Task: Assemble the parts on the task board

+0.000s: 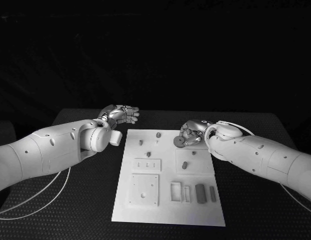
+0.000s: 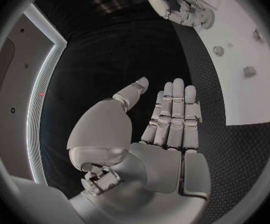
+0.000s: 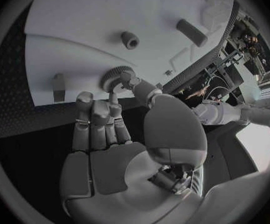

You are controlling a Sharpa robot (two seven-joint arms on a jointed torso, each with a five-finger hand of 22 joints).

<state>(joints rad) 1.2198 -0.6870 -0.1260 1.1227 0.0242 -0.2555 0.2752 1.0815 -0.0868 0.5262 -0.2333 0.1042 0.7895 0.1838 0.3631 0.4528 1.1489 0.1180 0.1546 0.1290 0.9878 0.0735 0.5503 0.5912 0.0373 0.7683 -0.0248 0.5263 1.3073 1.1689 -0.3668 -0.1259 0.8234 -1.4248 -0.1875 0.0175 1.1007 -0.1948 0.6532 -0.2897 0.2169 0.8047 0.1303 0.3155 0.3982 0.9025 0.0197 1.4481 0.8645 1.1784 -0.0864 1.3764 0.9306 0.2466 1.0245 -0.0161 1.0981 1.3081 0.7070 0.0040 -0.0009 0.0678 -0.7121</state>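
Black table [image 1: 69, 200] under the white task board [image 1: 166, 210]: at the board's far right edge my right hand [image 1: 190, 135] is pinching a toothed round part [image 3: 116, 77] between thumb and fingertips. Several parts [image 1: 200, 192] are lying loose, so most assembly seems to be remaining. My left hand [image 2: 166, 129] is hovering beside the board, fingers straight, holding nothing. The round part's target is hard to make out.

Looks like a robotics lab or test cell: black perforated table [image 1: 69, 200] at centre carrying a white task board [image 1: 127, 210], dark backdrop from 9 through 12 to 3 o'clock, loose white cable [image 1: 33, 207] trailing at 8 o'clock
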